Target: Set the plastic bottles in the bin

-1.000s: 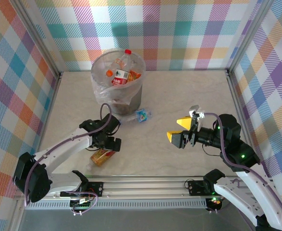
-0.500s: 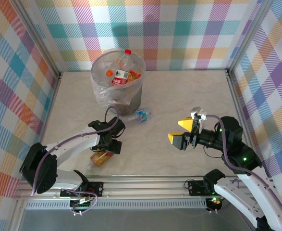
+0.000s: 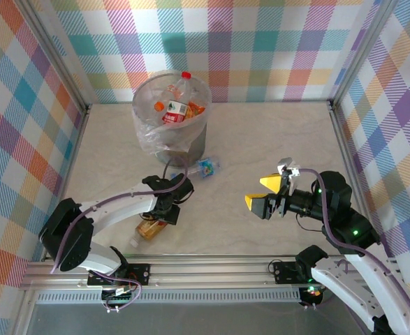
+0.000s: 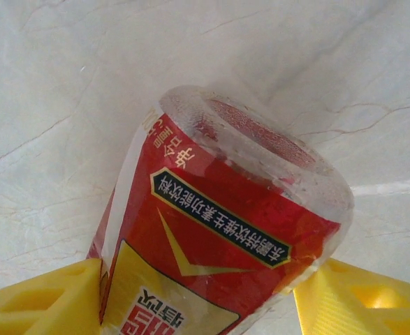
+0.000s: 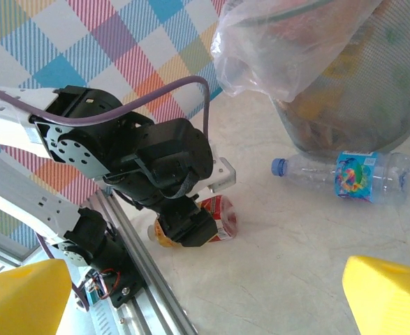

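Observation:
A bottle with a red and yellow label lies on its side on the table near the front rail. My left gripper is down over it, its yellow fingers pressed to both sides of the bottle's body. A clear bottle with a blue label and blue cap lies at the foot of the bin. The bin is grey, bag-lined, and holds several bottles. My right gripper hovers open at mid-right, nothing between its fingers.
The metal front rail runs just in front of the held bottle. Checked walls close off the left, back and right sides. Bare tabletop spreads between the bin and the right arm.
My left gripper has slid right along the red-labelled bottle toward its base and its jaws have closed in on it. The right arm has drifted slightly lower and stayed open.

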Controlling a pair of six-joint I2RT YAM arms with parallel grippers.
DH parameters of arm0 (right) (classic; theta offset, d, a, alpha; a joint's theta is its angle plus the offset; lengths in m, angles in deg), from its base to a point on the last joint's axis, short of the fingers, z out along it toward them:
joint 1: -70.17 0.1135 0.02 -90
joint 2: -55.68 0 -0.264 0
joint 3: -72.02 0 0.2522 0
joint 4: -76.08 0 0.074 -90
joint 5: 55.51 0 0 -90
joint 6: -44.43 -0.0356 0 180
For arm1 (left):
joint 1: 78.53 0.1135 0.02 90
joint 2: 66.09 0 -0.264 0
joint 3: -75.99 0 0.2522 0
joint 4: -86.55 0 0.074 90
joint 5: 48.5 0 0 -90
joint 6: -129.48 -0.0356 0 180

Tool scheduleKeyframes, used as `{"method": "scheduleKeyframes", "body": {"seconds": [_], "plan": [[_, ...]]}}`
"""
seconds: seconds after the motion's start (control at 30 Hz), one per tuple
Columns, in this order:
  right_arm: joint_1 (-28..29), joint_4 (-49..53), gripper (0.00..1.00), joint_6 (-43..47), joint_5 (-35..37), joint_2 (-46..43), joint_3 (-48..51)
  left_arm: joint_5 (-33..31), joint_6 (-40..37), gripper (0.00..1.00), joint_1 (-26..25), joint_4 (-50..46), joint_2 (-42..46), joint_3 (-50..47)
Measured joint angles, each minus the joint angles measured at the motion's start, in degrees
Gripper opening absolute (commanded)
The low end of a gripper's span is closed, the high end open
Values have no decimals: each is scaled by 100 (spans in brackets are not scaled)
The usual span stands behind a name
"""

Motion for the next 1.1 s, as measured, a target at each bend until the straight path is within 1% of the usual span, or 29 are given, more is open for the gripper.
{"method": "scheduleKeyframes", "body": {"seconds": [0.23, 0.37, 0.5, 0.67, 0.7, 0.77, 0.97, 1.1], "plan": [[0, 42, 100, -35, 68, -140, 7, 2, -28, 52, -374, 192, -1032, 1058], [0, 57, 100, -35, 125, -216, 42, 0, -96, 59, -581, 343, -1631, 1753], [0, 162, 100, -35, 203, -297, 118, -17, -229, 69, -706, 459, -2004, 2208], [0, 258, 100, -33, 280, -369, 122, 66, -511, 84, -713, 621, -2041, 2234], [0, 273, 100, -33, 295, -374, 125, 162, -590, 86, -713, 715, -2039, 2197], [0, 282, 100, -33, 299, -374, 146, 428, -752, 92, -717, 898, -2039, 2035], [0, 310, 100, -35, 299, -378, 219, 953, -1182, 94, -662, 999, -1888, 1360], [0, 310, 100, -39, 297, -378, 221, 1134, -1320, 93, -610, 1001, -1650, 1222]]}}
